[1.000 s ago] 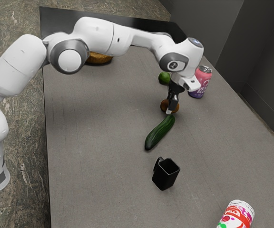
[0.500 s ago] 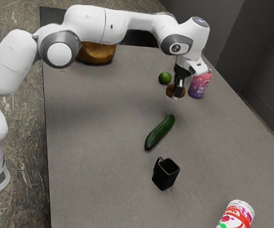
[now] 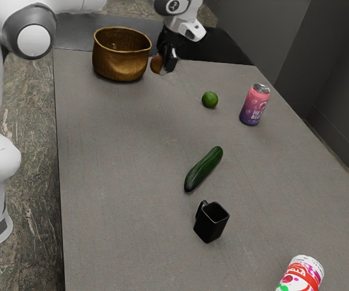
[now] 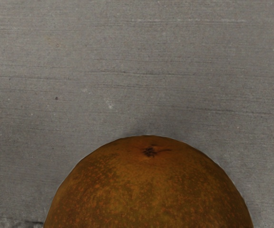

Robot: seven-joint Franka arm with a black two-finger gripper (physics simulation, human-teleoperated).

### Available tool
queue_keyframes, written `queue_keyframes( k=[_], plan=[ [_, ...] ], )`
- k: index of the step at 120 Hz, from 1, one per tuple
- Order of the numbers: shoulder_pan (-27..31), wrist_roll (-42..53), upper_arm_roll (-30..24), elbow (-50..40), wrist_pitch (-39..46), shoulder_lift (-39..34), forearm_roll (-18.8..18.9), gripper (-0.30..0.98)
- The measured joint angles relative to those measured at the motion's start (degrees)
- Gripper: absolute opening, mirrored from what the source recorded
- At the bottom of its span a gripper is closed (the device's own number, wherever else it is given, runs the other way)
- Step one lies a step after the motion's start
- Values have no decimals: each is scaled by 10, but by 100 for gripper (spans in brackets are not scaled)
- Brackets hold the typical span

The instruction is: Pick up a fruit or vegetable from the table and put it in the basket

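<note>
My gripper (image 3: 165,62) is at the exterior view's top, shut on a round orange-brown fruit (image 3: 157,64), which it holds up just to the exterior view's right of the basket. The golden-brown basket (image 3: 121,63) stands upright at the table's far end, its mouth facing up. In the wrist view the fruit (image 4: 149,190) is large, its stem scar showing, with grey tabletop beyond it. A green lime (image 3: 209,99) and a dark green cucumber (image 3: 203,169) lie on the table.
A pink and purple can (image 3: 255,105) stands toward the table's edge at the exterior view's right. Nearer the exterior camera are a black mug (image 3: 211,222) and a white and red container (image 3: 302,276). The grey table (image 3: 120,182) lies beneath them.
From beside the can, my gripper has carried the fruit toward the exterior view's upper left, close to the basket. Earlier it rose with the fruit. The arm no longer covers part of the basket.
</note>
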Motion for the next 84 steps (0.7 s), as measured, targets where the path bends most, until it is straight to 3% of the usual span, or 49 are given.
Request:
queue_keyframes(
  k=[12, 33, 57, 84],
  plan=[
    [62, 10, 8, 3, 6, 2, 0, 25],
    [84, 36, 76, 69, 25, 36, 3, 26],
    [163, 66, 86, 114, 68, 94, 9, 26],
    [173, 98, 101, 116, 173, 138, 5, 25]
  ],
)
